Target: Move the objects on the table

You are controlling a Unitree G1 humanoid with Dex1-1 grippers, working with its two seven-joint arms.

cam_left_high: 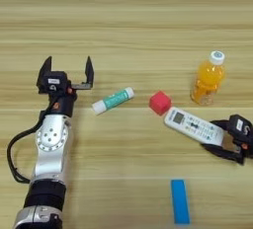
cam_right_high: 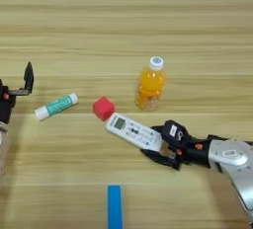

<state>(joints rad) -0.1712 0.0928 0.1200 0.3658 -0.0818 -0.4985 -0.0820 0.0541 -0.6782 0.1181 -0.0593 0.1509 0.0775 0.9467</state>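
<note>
My right gripper [cam_right_high: 158, 144] is shut on the right end of the white remote control [cam_right_high: 132, 131], which lies slanted near the front right of the table [cam_left_high: 128, 20]. The remote's left end sits just beside the small red cube [cam_left_high: 159, 102]. Behind them the orange juice bottle [cam_left_high: 208, 79] stands upright. A green-and-white tube [cam_left_high: 112, 100] lies left of the cube. The flat blue block [cam_left_high: 180, 201] lies at the front edge. My left gripper [cam_left_high: 66, 72] is open at the left, fingers pointing away, just left of the tube and holding nothing.
The left arm's silver forearm [cam_left_high: 49, 149] and a black cable run down the front left. The right forearm [cam_right_high: 232, 159] reaches in from the front right corner.
</note>
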